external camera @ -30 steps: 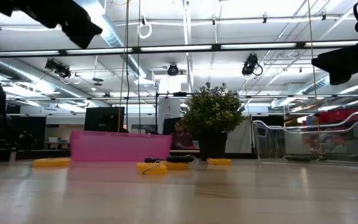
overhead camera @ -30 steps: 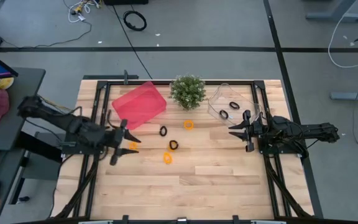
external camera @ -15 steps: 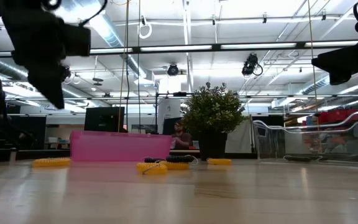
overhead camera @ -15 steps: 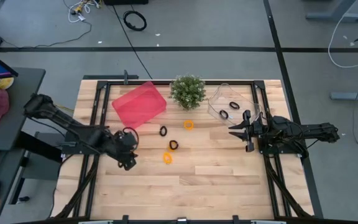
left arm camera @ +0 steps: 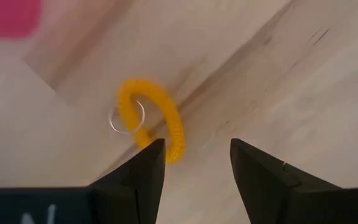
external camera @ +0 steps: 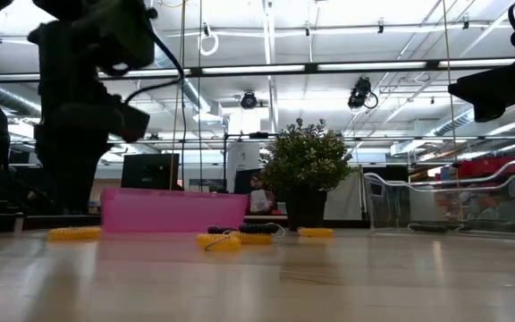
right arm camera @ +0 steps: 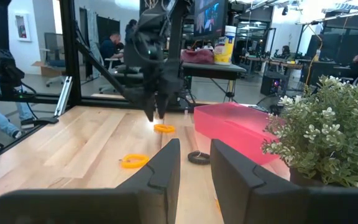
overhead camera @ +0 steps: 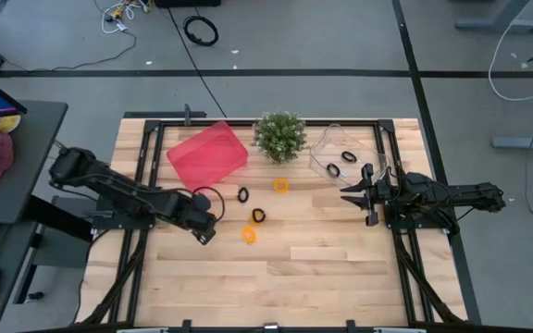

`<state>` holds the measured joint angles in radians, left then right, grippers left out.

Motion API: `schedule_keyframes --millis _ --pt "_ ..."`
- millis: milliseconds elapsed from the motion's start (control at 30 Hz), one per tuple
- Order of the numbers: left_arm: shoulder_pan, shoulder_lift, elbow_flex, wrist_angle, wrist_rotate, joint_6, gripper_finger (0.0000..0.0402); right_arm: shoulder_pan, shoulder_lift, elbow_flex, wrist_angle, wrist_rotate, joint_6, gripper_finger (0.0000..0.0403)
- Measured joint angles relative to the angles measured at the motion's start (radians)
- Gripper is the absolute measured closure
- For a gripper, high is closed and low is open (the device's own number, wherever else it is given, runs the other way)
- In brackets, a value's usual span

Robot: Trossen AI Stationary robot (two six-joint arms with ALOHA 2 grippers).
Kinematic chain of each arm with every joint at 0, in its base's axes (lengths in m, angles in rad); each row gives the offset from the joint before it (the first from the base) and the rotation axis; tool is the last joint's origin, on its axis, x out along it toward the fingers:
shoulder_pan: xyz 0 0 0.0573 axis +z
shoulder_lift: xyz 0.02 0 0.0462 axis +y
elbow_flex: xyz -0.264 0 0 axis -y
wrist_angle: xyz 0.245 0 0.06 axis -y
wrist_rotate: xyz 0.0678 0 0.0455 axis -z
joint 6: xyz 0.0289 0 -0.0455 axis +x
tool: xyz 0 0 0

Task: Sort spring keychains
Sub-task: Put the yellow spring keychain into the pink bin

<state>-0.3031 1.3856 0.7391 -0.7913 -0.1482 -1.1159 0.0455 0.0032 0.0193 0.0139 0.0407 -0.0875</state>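
My left gripper (overhead camera: 203,229) (left arm camera: 194,155) points down, open, just above an orange spring keychain (left arm camera: 152,121) with a metal ring, which lies flat on the wood; one finger stands over its end and the other to the side. The right wrist view shows this gripper (right arm camera: 155,112) over that keychain (right arm camera: 163,129). Other keychains lie on the table: black (overhead camera: 243,195), orange (overhead camera: 280,186), black (overhead camera: 258,215) on top of orange, orange (overhead camera: 249,235). Two black ones (overhead camera: 340,163) lie in the clear container (overhead camera: 322,148). My right gripper (overhead camera: 357,195) (right arm camera: 194,158) waits open beside that container.
A pink tray (overhead camera: 206,155) sits at the far left of the table and a green potted plant (overhead camera: 279,136) stands between it and the clear container. Bare wood lies along the near half of the table (overhead camera: 276,277). People sit in the room beyond.
My left gripper has come down over the orange keychain nearest it, tipping from level to pointing down. The keychains have not moved. My right arm has kept still.
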Motion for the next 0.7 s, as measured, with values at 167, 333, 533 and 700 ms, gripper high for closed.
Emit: schedule_keyframes --millis 167,333,533,700 --pt "0.023 0.076 0.0 0.041 0.048 0.059 0.0231 0.0 0.0 0.0 0.0 0.0 0.0 0.031" --pt "0.059 0.131 0.0 0.039 0.071 0.073 0.024 0.0 0.0 0.0 0.0 0.0 0.0 0.031" --pt "0.083 0.17 0.003 0.06 0.103 0.105 0.0257 0.0 0.0 0.0 0.0 0.0 0.0 0.031" --pt "0.092 0.171 0.003 0.075 0.11 0.159 0.0318 0.0 0.0 0.0 0.0 0.0 0.0 0.031"
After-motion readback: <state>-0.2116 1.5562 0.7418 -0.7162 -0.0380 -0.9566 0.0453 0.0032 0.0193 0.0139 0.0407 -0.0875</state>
